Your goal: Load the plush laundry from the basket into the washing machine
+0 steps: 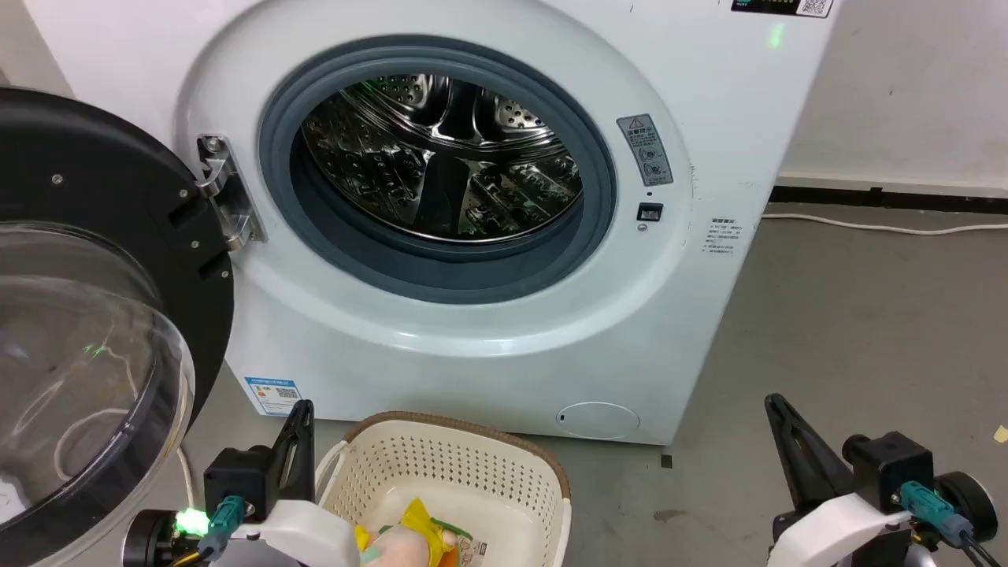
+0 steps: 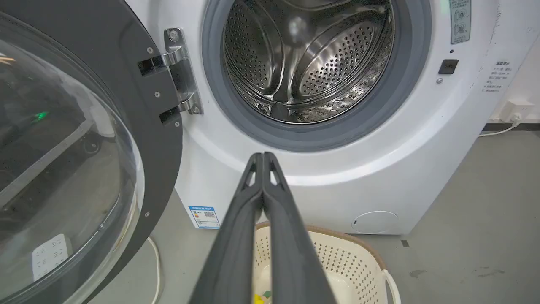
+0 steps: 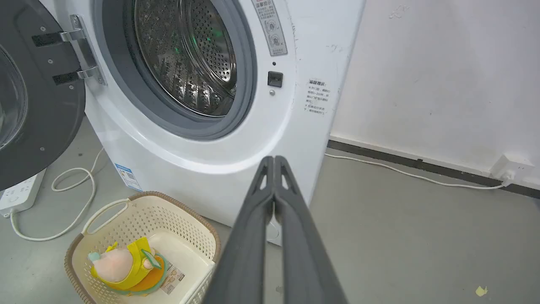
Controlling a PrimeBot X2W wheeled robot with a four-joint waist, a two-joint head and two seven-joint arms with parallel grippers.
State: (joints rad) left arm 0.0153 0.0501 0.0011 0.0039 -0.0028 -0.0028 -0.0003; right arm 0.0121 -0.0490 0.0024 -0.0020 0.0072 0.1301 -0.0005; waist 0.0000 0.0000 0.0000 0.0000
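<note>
Cream perforated basket (image 3: 185, 230) on grey floor, just in front of white washing machine (image 1: 472, 354), door (image 1: 102, 315) swung open at left, steel drum (image 1: 441, 157) exposed. Plush laundry (image 3: 122, 264) lying inside basket on its bottom, beside sticker (image 3: 173, 277): whole in right wrist view, cut off by bottom edge in head view, just a yellow sliver between fingers in left wrist view. Left gripper (image 2: 263, 157) fingers pressed together, nothing held, by basket's left rim. Right gripper (image 3: 274, 159) likewise closed on nothing, well right of basket. Seen from right wrist: white power strip (image 3: 19, 192) under door, wall socket (image 3: 512, 166)
</note>
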